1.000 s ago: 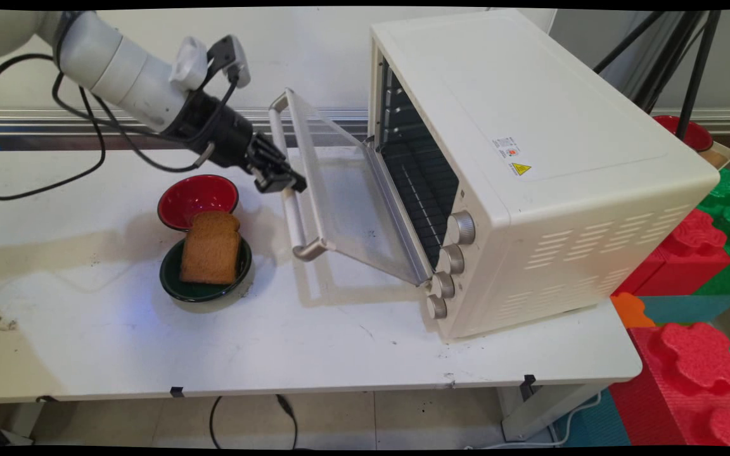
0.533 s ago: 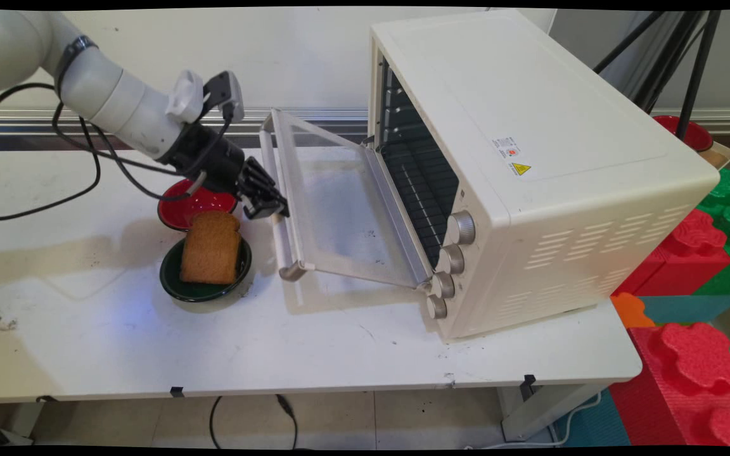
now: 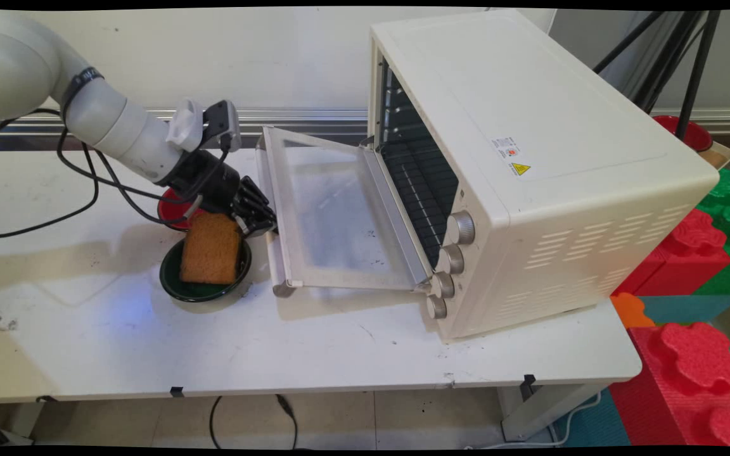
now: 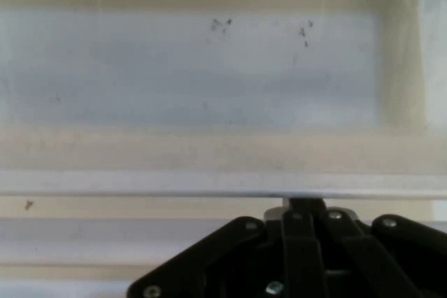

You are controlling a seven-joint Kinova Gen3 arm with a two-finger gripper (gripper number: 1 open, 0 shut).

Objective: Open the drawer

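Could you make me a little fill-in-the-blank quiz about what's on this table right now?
1. The oven door hangs ____.
2. The slice of bread stands in the ____ bowl.
3. The gripper is at the door's ____.
4. Behind the arm a ____ bowl is partly hidden.

Missing words: open; green; handle; red

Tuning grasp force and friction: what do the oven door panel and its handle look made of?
Door panel: likely glass, clear and glossy; the table shows through it, in a cream, probably painted-metal frame. Door handle: looks like brushed metal or metal-look plastic, a satin silver bar; the two cannot be told apart.
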